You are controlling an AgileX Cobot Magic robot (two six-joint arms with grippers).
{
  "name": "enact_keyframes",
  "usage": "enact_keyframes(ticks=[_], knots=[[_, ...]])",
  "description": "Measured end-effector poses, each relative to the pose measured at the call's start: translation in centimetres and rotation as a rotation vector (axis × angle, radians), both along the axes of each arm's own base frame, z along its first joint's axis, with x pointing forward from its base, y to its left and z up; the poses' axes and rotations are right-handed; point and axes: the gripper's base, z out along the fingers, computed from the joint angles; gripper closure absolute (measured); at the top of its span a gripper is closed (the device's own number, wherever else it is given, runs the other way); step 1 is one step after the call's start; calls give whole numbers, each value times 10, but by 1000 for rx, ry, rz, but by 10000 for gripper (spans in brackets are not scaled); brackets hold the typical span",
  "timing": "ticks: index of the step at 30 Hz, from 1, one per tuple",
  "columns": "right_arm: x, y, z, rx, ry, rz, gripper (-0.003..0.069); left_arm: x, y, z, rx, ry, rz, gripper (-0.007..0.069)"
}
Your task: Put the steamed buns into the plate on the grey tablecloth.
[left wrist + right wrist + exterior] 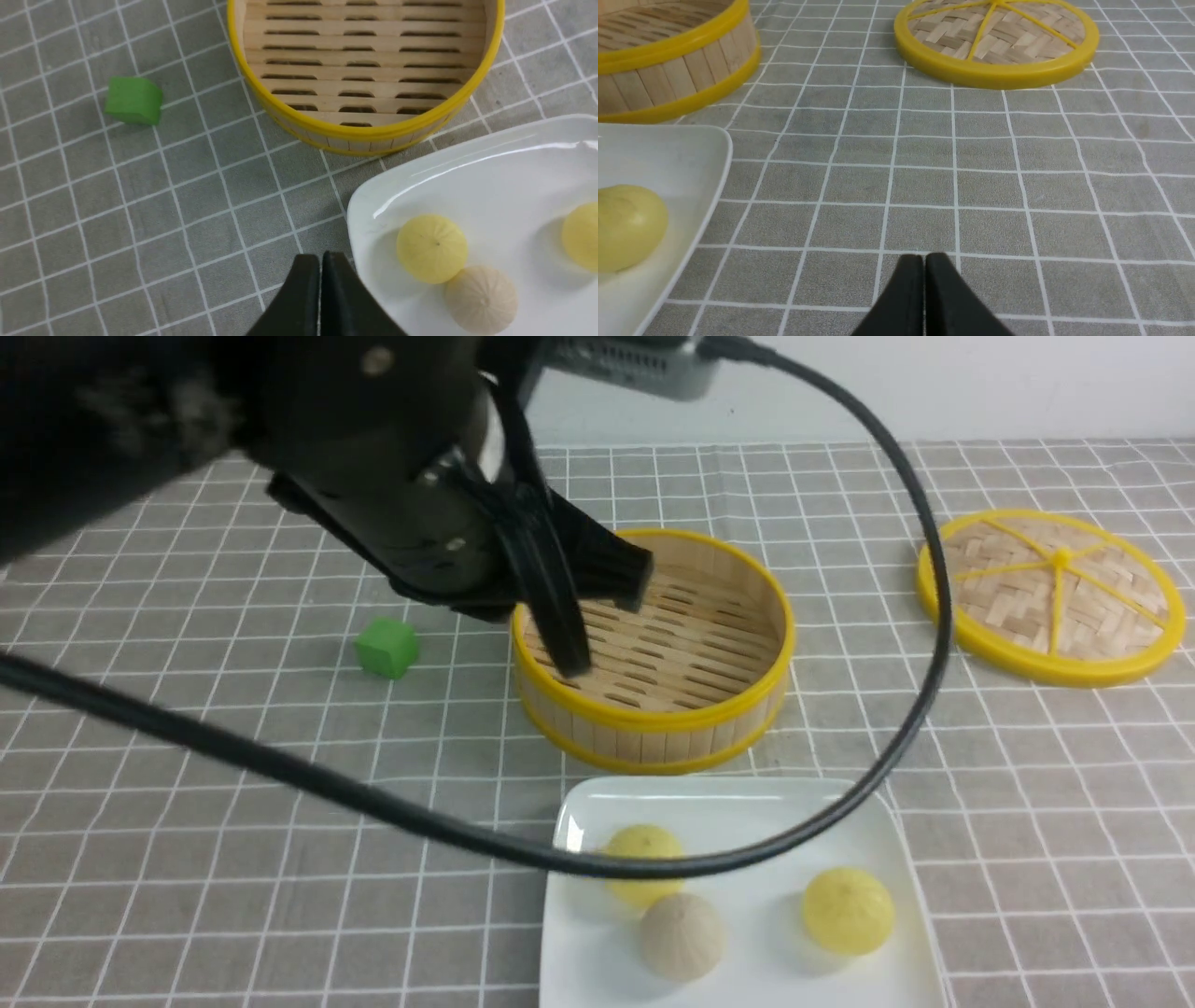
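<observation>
Three steamed buns lie in the white plate (728,812) on the grey tablecloth (187,803): a pale yellow one (639,845) touching a beige one (681,936), and another yellow one (848,910) apart to the right. My left gripper (321,255) is shut and empty, hovering high over the left part of the steamer, behind the plate. In the front view it (571,653) hangs before the steamer. My right gripper (923,256) is shut and empty over bare cloth, right of the plate (668,154).
An empty yellow-rimmed bamboo steamer (653,709) stands behind the plate. Its woven lid (1055,593) lies flat at the back right. A green cube (387,647) sits left of the steamer. A black cable (915,691) loops across the front view.
</observation>
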Motion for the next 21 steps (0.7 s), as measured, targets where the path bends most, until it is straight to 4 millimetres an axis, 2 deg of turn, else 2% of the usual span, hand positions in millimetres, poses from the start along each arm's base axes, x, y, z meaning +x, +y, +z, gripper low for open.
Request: enact_keyframes(ticks=[7, 8, 9, 12, 15, 18, 19, 20, 21], knots=[[0, -2, 0, -1, 1, -29, 627, -40, 49, 45, -72, -88, 38, 599], [0, -2, 0, -1, 1, -30, 627, -41, 51, 47, -76, -92, 39, 599], [0, -2, 0, -1, 1, -31, 624, -49, 61, 54, -93, -120, 34, 599], [0, -2, 0, -2, 1, -31, 617, -70, 82, 59, -130, -144, 22, 599], [0, -2, 0, -2, 1, -31, 615, -91, 96, 49, -184, -97, -7, 599], [0, -2, 0, -3, 1, -31, 610, -120, 112, 16, -235, 5, -74, 599], [0, -2, 0, -3, 1, -31, 610, -120, 112, 15, -240, 10, -77, 599], [0, -2, 0, -3, 1, -31, 608, -131, 117, -5, -274, 28, -110, 599], [0, -2, 0, -3, 1, -31, 606, -136, 119, -18, -305, 21, -131, 599]])
